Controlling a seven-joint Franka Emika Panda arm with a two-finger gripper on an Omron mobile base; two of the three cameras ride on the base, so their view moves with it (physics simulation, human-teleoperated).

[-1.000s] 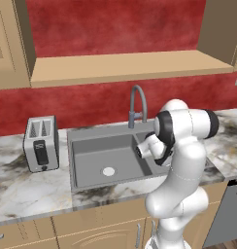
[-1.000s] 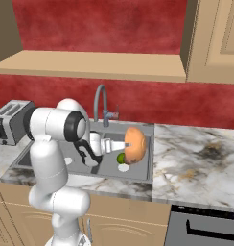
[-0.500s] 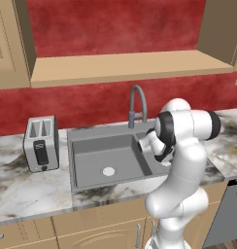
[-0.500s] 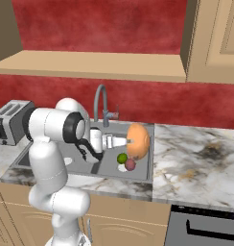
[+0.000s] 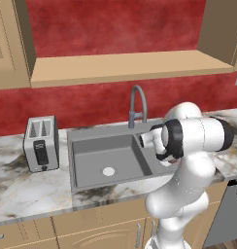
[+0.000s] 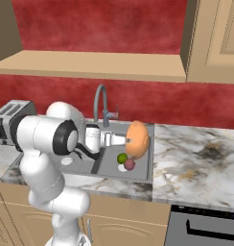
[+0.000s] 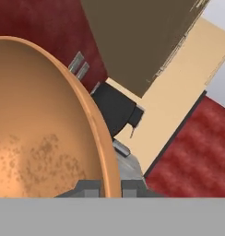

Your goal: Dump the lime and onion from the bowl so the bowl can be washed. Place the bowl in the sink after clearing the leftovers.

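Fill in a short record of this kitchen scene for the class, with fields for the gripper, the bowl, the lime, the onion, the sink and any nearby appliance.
gripper: shut on the bowl's rim
bowl: orange-tan, tipped on its side above the sink; no food in the part the hand view shows
lime: green, in the basin under the bowl
onion: dark purple-red, beside the lime in the same basin
sink: grey, with a curved faucet behind it
toaster: silver, on the counter beside the sink

Glossy white rounded arm segments, dark joint bands, black cable loop, grey-tipped tool (image 7: 109,188)
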